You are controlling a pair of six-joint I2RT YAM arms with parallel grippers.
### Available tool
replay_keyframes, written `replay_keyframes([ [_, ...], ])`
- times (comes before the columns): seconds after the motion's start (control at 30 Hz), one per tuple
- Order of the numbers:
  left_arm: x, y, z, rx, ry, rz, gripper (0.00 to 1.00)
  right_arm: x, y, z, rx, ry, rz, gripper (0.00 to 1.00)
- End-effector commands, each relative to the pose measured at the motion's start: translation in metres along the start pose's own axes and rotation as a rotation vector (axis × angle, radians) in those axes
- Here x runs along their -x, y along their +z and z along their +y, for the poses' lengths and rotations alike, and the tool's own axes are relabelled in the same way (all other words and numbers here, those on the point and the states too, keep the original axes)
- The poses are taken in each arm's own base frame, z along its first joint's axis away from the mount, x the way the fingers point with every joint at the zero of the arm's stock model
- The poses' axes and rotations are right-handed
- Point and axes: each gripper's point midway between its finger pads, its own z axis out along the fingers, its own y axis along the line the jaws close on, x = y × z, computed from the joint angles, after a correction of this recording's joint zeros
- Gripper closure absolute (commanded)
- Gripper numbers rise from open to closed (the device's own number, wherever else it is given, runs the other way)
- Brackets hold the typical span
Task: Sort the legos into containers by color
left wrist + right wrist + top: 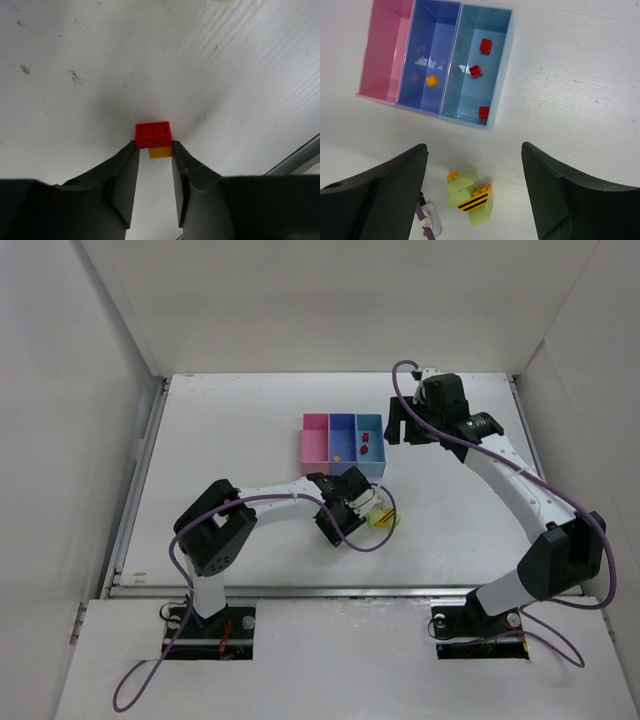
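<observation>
White table (230,440), and mid-table there are three open-topped rectangular plastic bins joined in a row: the pink bin (387,45), the medium blue bin (432,40) and the light blue bin (470,95). The right gripper (474,147) hangs just to the right of them, fingers spread wide with nothing in them. The left gripper (154,150) is low in front of the bins, clamped on a tiny red-on-orange lego clump (152,134). A lime-green and orange lego clump (469,197) lies on the table near the light blue bin. Three red bricks (486,46) are in the light blue bin, and one orange brick (431,80) is in the medium blue bin
</observation>
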Motion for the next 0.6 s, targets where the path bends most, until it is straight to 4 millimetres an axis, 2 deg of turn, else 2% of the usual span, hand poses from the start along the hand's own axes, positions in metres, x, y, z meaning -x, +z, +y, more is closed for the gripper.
replay_keyframes([
  [0.0, -0.002, 0.005, -0.005, -0.032, 0.005, 0.005, 0.71, 0.014, -0.006, -0.004, -0.012, -0.003, -0.062, 0.19],
  [0.2, -0.007, 0.009, -0.005, -0.032, 0.003, 0.023, 0.99, 0.012, -0.006, -0.005, -0.014, -0.003, -0.053, 0.19],
  [0.3, -0.007, 0.008, -0.005, -0.032, 0.004, 0.014, 1.0, 0.012, -0.006, -0.005, -0.014, -0.003, -0.053, 0.19],
  [0.43, 0.003, -0.004, -0.003, -0.018, 0.029, -0.039, 1.0, 0.008, -0.002, 0.006, 0.049, -0.024, -0.026, 0.19],
  [0.5, 0.009, -0.021, -0.002, -0.004, 0.045, -0.097, 1.0, 0.006, -0.004, 0.007, 0.055, -0.035, -0.011, 0.19],
  [0.53, 0.017, -0.031, 0.004, 0.004, 0.049, -0.145, 1.0, 0.004, -0.007, 0.012, 0.089, -0.044, 0.004, 0.19],
  [0.57, 0.018, -0.04, 0.006, 0.009, 0.051, -0.169, 1.0, 0.012, -0.013, 0.01, 0.1, -0.033, -0.016, 0.18],
])
